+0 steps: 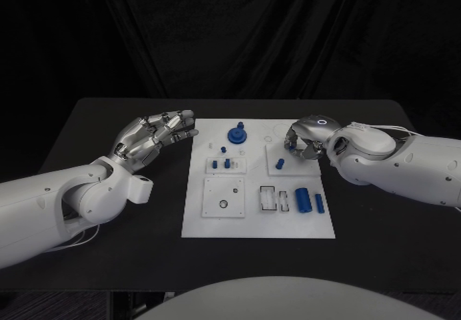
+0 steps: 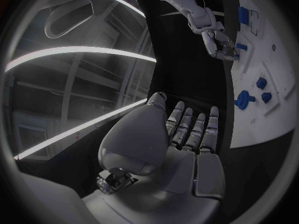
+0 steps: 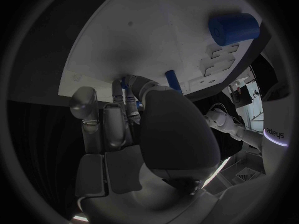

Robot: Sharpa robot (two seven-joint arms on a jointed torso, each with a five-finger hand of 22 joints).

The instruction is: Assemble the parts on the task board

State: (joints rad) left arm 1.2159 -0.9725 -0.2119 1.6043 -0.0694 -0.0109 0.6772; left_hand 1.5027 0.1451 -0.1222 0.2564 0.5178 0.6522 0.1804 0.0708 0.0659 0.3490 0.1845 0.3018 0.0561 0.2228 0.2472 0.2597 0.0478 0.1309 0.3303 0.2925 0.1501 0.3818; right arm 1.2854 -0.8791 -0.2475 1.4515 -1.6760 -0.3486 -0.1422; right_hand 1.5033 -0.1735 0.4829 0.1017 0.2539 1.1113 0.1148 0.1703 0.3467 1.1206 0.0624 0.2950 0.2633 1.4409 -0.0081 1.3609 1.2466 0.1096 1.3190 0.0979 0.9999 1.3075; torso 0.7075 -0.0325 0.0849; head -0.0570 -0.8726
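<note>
The white task board [image 1: 259, 220] lies mid-table. My right hand [image 1: 304, 141] hovers low over its far right plate, fingers curled down toward the surface. A speck of blue [image 3: 127, 81] shows between its fingertips; whether it is pinched I cannot tell. A short blue peg [image 1: 280, 162] stands just beside that hand, seen close to the thumb as the peg [image 3: 173, 80]. My left hand [image 1: 154, 137] floats beside the board's far left corner, fingers apart and holding nothing. A blue round part with a stem [image 1: 237, 135] stands at the far middle.
Small blue pegs [image 1: 220, 162] stand in the left middle plate. A blue cylinder [image 1: 302, 199] and a blue bar [image 1: 319, 203] lie at the near right, next to white slots [image 1: 273, 199]. Bare black table [image 1: 115, 113] surrounds the board.
</note>
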